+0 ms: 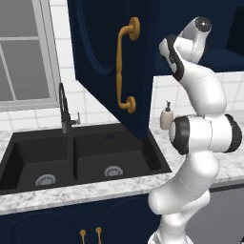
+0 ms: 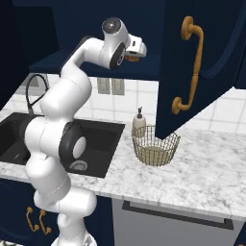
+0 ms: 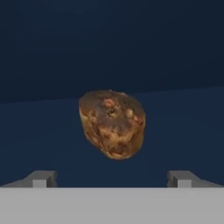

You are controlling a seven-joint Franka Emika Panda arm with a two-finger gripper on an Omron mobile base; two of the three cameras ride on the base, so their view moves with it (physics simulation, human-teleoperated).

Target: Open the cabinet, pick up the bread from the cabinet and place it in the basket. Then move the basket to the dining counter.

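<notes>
The bread [image 3: 112, 124] is seen straight ahead of the claw [image 3: 112, 179], centred between the 2 fingertips [image 3: 42, 179] and a little beyond them, with no contact made. Its longer axis is tilted, running from upper left to lower right as the hand camera frames it, so the wide gap between the fingertips spans its narrower width with room on both sides. The claw is spread fully and nothing is held. A straight advance along the line of the claw is judged to be what the grasp turns on, with no sideways correction needed.

The bread rests on the navy shelf [image 3: 183, 131] inside the cabinet [image 2: 211, 53], whose door stands swung open beside the claw, its long brass handle [image 2: 190, 65] facing outward. Dark back wall lies behind the bread.

Below the claw, on the marble desk [image 2: 206, 168], the basket [image 2: 154, 145] stands just beside a white soap bottle [image 2: 139, 121]. The black double sink [image 1: 71, 157] lies farther along the same desk, under the arm.
</notes>
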